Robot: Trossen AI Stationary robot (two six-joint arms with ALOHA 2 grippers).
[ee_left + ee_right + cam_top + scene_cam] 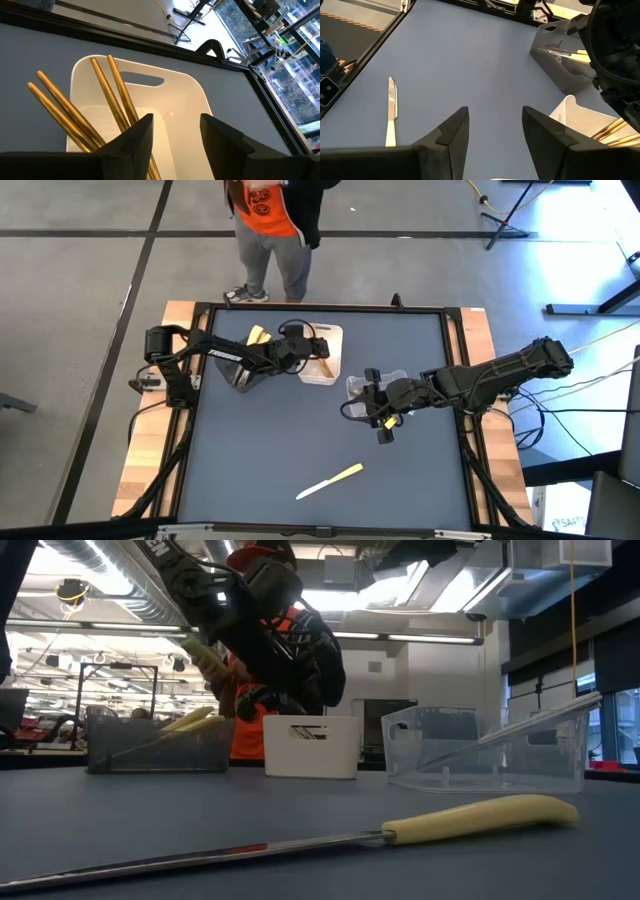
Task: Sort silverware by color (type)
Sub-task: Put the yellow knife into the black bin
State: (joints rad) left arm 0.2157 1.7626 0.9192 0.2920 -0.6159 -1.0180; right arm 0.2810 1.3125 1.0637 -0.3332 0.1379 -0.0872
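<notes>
now the left gripper (172,137) hangs above the white tray (322,355) at the far middle of the surface (300,440). its two fingers stand apart and nothing is between them. under it, in the white tray, several orange-brown utensils (107,100) lean together against the wall, their handles pointing up.

just beside the white tray, on its left side in the high view, stands the black tray (243,375) with pale yellow utensils (256,335) sticking out of it. on the other side is the clear tray (490,745), and a thin silver-grey utensil (520,728) rests slanted inside it.

the right gripper (492,132) is over the middle of the surface, near the clear tray, its fingers also open and holding nothing.

one knife (330,480) with a pale yellow handle and a silver blade lies flat on the surface near the front edge, well apart from all three trays and from both grippers.

a person (275,220) in an orange shirt stands behind the far edge.
</notes>
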